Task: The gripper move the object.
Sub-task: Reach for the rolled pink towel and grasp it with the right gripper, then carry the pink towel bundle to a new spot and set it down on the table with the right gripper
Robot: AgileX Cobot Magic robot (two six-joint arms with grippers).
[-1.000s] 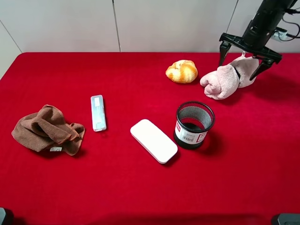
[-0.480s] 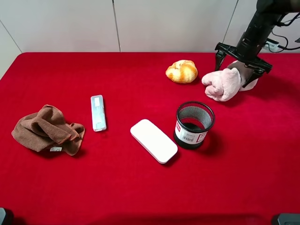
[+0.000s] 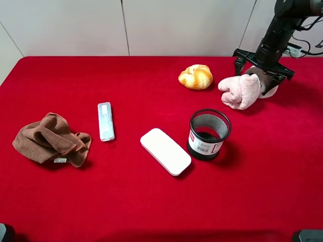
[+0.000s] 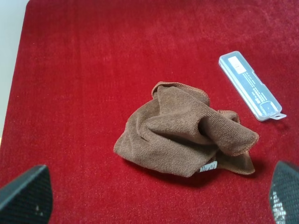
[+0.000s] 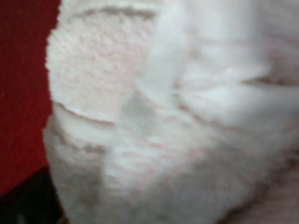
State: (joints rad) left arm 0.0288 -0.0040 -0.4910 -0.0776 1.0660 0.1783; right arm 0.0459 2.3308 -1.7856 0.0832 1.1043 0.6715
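A pink plush toy (image 3: pixel 241 91) lies at the back right of the red table (image 3: pixel 151 201). My right gripper (image 3: pixel 262 68) is open and sits low over the toy's right end, one finger on each side of it. In the right wrist view the plush (image 5: pixel 177 116) fills the frame, very close and blurred. My left gripper (image 4: pixel 154 196) is open and empty, held up short of a crumpled brown cloth (image 4: pixel 187 135). It does not show in the exterior high view.
A bread roll (image 3: pixel 196 76) lies just left of the plush. A black mesh cup (image 3: pixel 209 133) stands in front of it. A white flat case (image 3: pixel 165 151), a small clear box (image 3: pixel 105 121) and the brown cloth (image 3: pixel 50 140) lie further left.
My right gripper has come down lower around the plush toy's right end. The plush has shifted slightly. Nothing else has moved.
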